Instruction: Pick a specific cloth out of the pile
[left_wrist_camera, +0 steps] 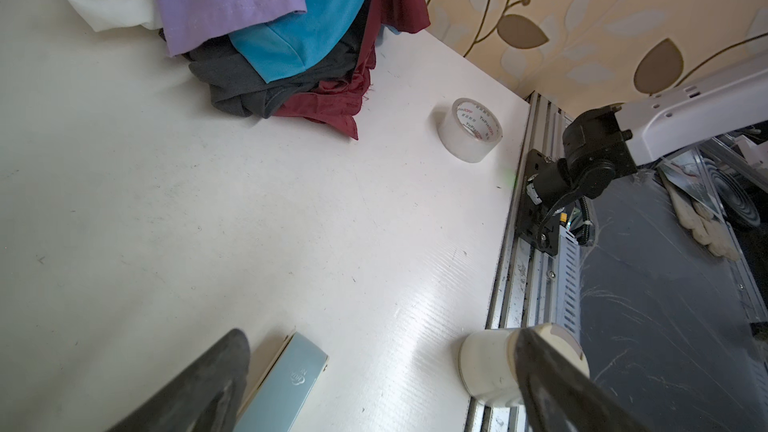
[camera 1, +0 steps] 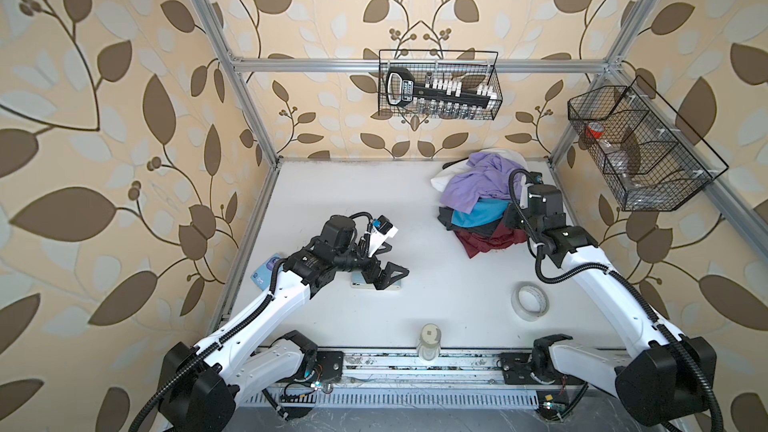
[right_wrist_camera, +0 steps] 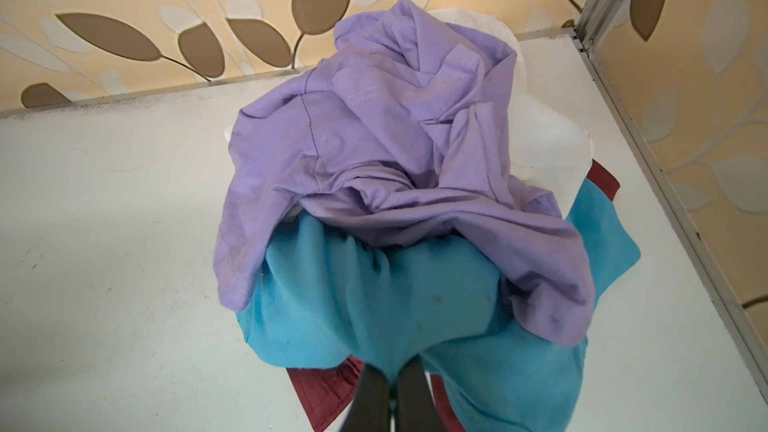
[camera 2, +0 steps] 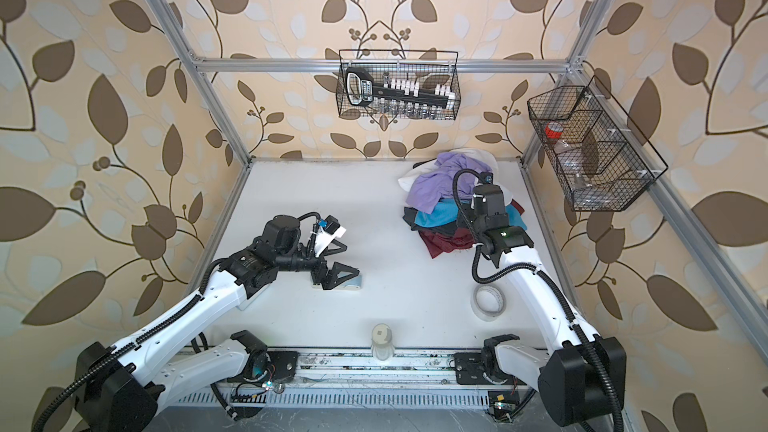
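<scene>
— Right wrist view: what did it give of that arm's pose?
— The right gripper [right_wrist_camera: 394, 367] pointed into the near side of the pile [camera 2: 440, 209], its dark jaws almost together and pinching a fold of the cloth [right_wrist_camera: 353, 305]. In both top views the right arm [camera 1: 594, 272] rose from the front rail and bent forward at the elbow. Its wrist hung over the heap at the far right corner of the desk [camera 1: 332, 201].
— And the left one?
— The left arm [camera 1: 257, 320] reached low over the left half of the desk. The left gripper [camera 1: 397, 260] had its jaws spread wide, holding nothing, over a pale blue stapler [left_wrist_camera: 286, 384].
— Fabrics?
— The cloth was plain turquoise, soft and bunched. It lay under a crumpled lavender cloth [right_wrist_camera: 374, 139] with stitched hems, and over a dark grey cloth [left_wrist_camera: 232, 81] and a shinier maroon cloth [left_wrist_camera: 332, 110]. A white cloth [right_wrist_camera: 540, 139] sat at the back of the heap. A roll of clear tape [camera 1: 530, 301] lay flat on the desk, near the pile.
— Anything unclear?
— In both top views the right wrist hid the pinch itself. How far the cloth ran beneath the lavender one could not be told. One left finger [left_wrist_camera: 561, 388] cut across a white-capped bottle [left_wrist_camera: 486, 363] at the desk's front edge.
</scene>
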`<state>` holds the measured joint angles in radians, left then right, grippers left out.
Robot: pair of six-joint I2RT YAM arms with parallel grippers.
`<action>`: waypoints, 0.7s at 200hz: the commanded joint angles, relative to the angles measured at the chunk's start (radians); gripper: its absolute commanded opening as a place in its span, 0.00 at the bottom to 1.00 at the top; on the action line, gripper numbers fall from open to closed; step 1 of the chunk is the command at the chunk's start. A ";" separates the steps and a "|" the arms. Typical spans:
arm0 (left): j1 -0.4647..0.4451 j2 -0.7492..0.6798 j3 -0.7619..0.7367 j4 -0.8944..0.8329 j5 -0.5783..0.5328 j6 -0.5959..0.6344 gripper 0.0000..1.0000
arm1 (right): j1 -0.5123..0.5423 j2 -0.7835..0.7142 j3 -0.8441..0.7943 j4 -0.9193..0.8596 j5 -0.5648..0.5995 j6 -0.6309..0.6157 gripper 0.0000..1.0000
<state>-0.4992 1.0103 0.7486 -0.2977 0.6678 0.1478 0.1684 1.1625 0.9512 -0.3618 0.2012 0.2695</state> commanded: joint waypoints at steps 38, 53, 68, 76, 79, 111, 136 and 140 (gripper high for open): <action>-0.022 -0.045 0.011 -0.005 -0.020 0.025 0.99 | 0.005 0.116 -0.002 -0.007 -0.070 -0.020 0.01; -0.024 -0.044 0.009 -0.005 -0.022 0.025 0.99 | 0.005 0.169 -0.003 -0.007 -0.079 -0.023 0.02; -0.027 -0.047 0.008 -0.007 -0.024 0.027 0.99 | 0.005 0.213 0.004 -0.006 -0.094 -0.023 0.04; -0.026 -0.048 0.008 -0.008 -0.026 0.028 0.99 | 0.005 0.232 0.008 -0.003 -0.105 -0.023 0.08; -0.027 -0.047 0.008 -0.007 -0.027 0.029 0.99 | 0.006 0.238 0.010 -0.003 -0.108 -0.023 0.11; -0.027 -0.050 0.006 -0.008 -0.027 0.030 0.99 | 0.005 0.272 0.018 0.011 -0.135 -0.013 0.39; -0.030 -0.050 0.006 -0.006 -0.025 0.031 0.99 | 0.005 0.261 0.019 0.022 -0.144 -0.007 0.54; -0.029 -0.050 0.006 -0.006 -0.025 0.031 0.99 | 0.005 0.259 0.019 0.023 -0.146 -0.007 0.56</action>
<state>-0.5186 0.9825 0.7483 -0.3061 0.6441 0.1555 0.1684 1.4288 0.9512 -0.3561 0.0807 0.2604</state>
